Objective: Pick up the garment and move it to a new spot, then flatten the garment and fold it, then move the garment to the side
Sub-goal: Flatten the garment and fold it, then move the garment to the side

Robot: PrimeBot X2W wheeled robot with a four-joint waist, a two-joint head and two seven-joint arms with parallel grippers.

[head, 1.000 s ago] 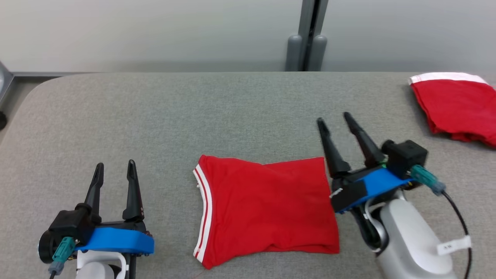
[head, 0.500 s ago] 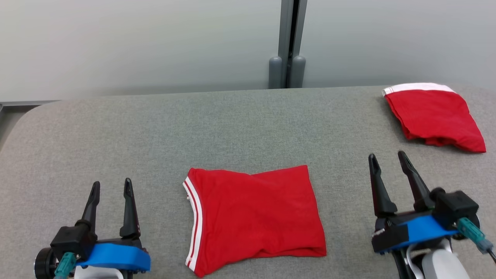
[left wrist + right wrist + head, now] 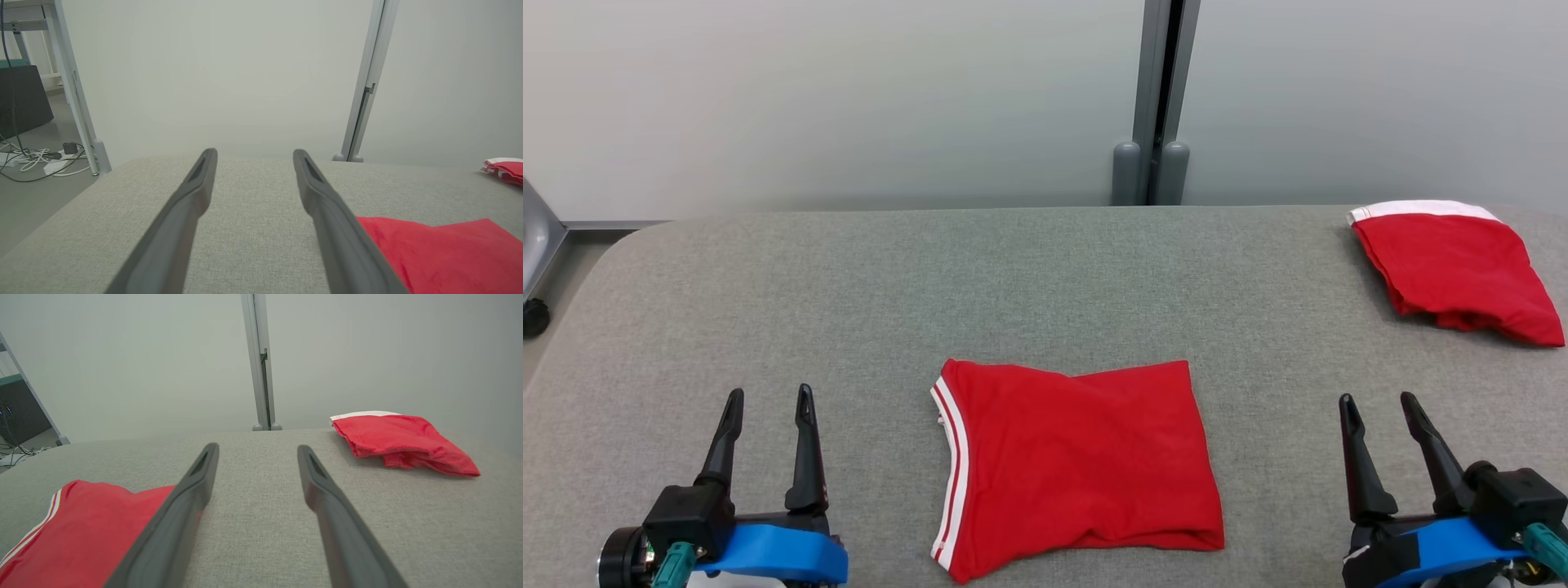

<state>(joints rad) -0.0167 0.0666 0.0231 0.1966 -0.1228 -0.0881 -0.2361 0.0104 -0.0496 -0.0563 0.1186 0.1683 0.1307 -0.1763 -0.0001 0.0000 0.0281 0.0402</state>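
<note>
The left gripper (image 3: 769,392) and right gripper (image 3: 1378,398) sat spread and empty either side of the folded red garment (image 3: 1078,465), flat at the table's (image 3: 1013,278) near middle, seemingly parked clear before shifting it aside.

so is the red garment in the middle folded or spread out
Folded: the red garment lies as a compact rectangle on the grey table, doubled edges showing along its near side.

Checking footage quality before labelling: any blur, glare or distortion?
Head view: sharp, evenly lit, no glare, faint shadow under the folded garment. Left wrist view: left fingers soft close up, post leans. Right wrist view: right fingers likewise soft, far garment sharp.
</note>
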